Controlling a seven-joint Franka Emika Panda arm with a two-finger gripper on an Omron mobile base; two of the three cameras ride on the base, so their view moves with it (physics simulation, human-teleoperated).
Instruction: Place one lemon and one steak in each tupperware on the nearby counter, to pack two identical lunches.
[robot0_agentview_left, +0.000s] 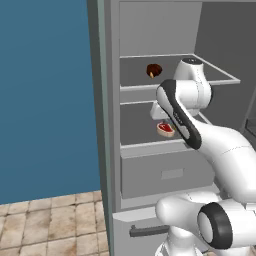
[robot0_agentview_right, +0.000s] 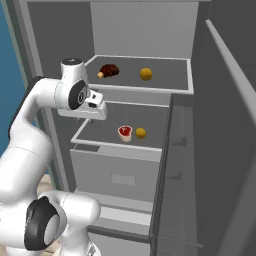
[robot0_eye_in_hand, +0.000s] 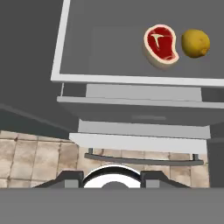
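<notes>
Our gripper (robot0_agentview_right: 98, 111) hovers in front of the fridge shelf (robot0_eye_in_hand: 109, 80), fingers part open and empty (as far as we can tell), with the steak (robot0_eye_in_hand: 161, 45) ahead and right of them, close beside a lemon (robot0_eye_in_hand: 195, 43).

arm (robot0_agentview_right: 30, 130): rises from base, bends at elbow, forearm reaching forward and up | wrist (robot0_agentview_right: 75, 92): turned so the hand points downward | gripper (robot0_agentview_right: 95, 107): held in the air, grasping nothing; finger spread cannot be judged
</notes>
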